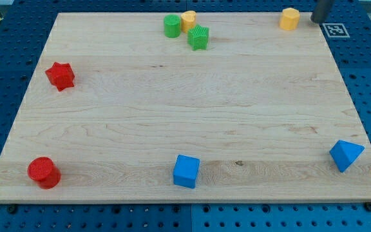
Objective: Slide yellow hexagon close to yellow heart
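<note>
The yellow hexagon [290, 19] sits near the top edge of the wooden board [172, 116], towards the view's right. The yellow heart [189, 20] is well to its left at the top centre, touching a green cylinder [172, 26] on its left and a second green block [198, 37] at its lower right. My tip [315, 20] is just right of the yellow hexagon, at the board's top right corner, a small gap away. Only the lower end of the rod shows.
A red star [60, 76] lies at the left edge. A red cylinder [44, 172] is at the bottom left, a blue cube [186, 171] at the bottom centre, and a blue triangle [346, 154] at the bottom right. A printed marker tag [334, 29] lies off the board's top right.
</note>
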Robot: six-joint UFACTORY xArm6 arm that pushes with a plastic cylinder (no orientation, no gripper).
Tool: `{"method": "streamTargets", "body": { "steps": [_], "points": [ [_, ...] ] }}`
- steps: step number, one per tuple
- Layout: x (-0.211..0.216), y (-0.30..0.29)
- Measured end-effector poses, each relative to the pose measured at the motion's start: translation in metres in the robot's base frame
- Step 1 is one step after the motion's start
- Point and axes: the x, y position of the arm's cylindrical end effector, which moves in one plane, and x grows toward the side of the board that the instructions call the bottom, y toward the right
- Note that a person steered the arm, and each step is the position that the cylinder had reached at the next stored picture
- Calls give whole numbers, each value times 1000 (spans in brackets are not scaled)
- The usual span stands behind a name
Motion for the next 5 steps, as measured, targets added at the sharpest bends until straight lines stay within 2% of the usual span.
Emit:
{"method": "streamTargets", "body": {
  "steps": [5],
  "points": [
    [-5,-64]
  ]
}}
